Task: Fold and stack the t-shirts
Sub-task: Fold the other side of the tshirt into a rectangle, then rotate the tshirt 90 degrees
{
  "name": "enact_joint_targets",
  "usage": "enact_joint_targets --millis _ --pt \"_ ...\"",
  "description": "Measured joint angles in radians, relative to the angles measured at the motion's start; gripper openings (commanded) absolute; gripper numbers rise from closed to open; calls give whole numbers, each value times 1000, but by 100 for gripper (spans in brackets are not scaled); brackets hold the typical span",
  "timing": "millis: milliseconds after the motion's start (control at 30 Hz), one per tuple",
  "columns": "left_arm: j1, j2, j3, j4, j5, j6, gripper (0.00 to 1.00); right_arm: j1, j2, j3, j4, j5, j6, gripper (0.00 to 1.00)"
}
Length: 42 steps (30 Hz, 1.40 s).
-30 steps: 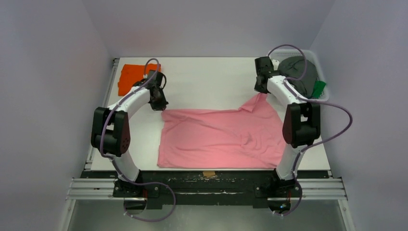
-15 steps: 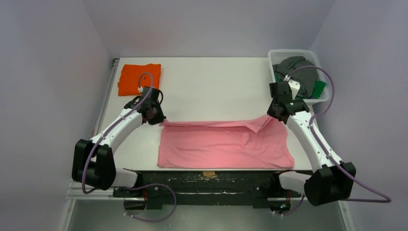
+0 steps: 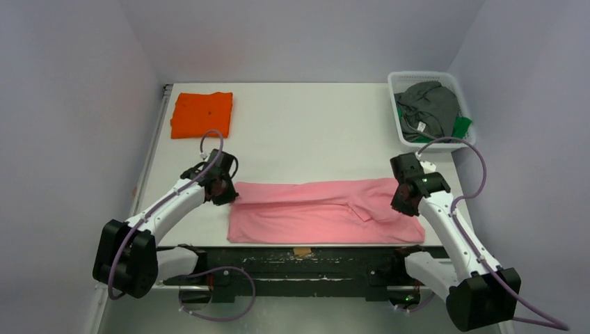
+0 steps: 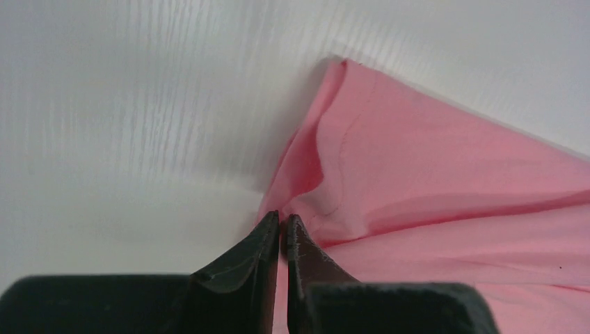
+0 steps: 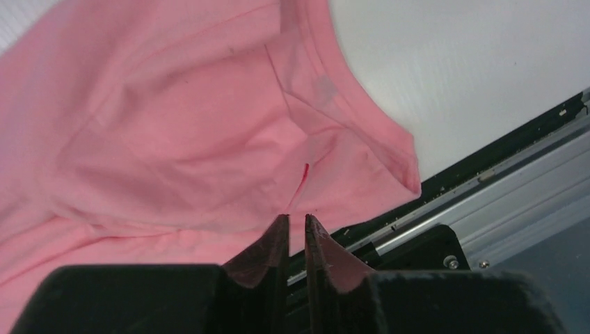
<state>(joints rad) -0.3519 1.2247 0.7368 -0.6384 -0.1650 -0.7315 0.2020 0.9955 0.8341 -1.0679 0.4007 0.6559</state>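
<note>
Two black grippers low over white table (image 3: 313, 132), one at each end of light pink cloth t-shirt (image 3: 320, 212). Shirt lies folded into long band, lower centre of top view, along near table edge. Left gripper (image 4: 282, 223) pinched nearly closed on shirt's left corner. Right gripper (image 5: 296, 221) also nearly closed, narrow slit between fingers, tips empty above pink cloth. Bright orange folded t-shirt (image 3: 202, 113) upper left. White plastic mesh basket (image 3: 421, 75) upper right, dark grey t-shirt (image 3: 428, 104) and green t-shirt (image 3: 460, 127) inside.
</note>
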Motion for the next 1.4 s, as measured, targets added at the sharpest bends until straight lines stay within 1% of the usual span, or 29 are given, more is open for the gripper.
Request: enact_joint_targets --millis 33,100,133,167,233,267,300,333,367,467,600,667,767,867,967,1100,1267,1367,1400 --pt "0 -3 -18 -14 -1 -11 30 0 -8 -21 -13 -5 13 33" --pt "-3 -13 -46 -49 -3 -29 36 1 -53 -72 -49 -27 40 47" --pt "-5 -24 -57 -71 -5 -40 41 1 -82 -88 -69 -37 53 52" --pt "-10 -41 -64 -94 -7 -45 47 1 -106 -93 -87 -46 60 57" --pt "-19 -91 -68 -136 -7 -55 73 1 -159 -93 -108 -52 74 67" --pt "-24 -125 -68 -149 -7 -63 89 1 -180 -93 -113 -51 78 72" --pt "-27 -155 -67 -158 -6 -58 98 1 -195 -89 -116 -51 81 75" --pt "-30 -188 -63 -166 -5 -60 100 1 -206 -84 -114 -52 82 77" --pt "-31 -216 -52 -174 0 -53 100 1 -213 -79 -102 -56 79 80" --pt "-31 -229 -7 -153 36 -30 100 1 -214 -84 -8 -133 66 81" --pt "-32 -133 18 -21 188 -5 100 1 -151 -150 185 -243 67 82" --pt "-37 -51 18 50 269 -4 100 1 -73 -200 294 -286 79 82" --pt "-45 50 14 114 336 -5 100 1 59 -246 405 -315 91 82" --pt "-49 116 -12 164 371 -8 100 2 165 -269 503 -319 97 81" --pt "-49 140 -42 185 375 -10 100 2 254 -228 560 -326 96 80" --pt "-49 124 -60 209 370 -25 100 0 443 -97 653 -349 89 78" --pt "-59 99 -89 248 360 -69 100 0 752 203 802 -399 86 78" --pt "-93 95 -100 288 354 -112 100 0 974 472 826 -457 71 78" --pt "-119 95 -105 309 348 -135 100 0 1048 571 831 -482 63 78"
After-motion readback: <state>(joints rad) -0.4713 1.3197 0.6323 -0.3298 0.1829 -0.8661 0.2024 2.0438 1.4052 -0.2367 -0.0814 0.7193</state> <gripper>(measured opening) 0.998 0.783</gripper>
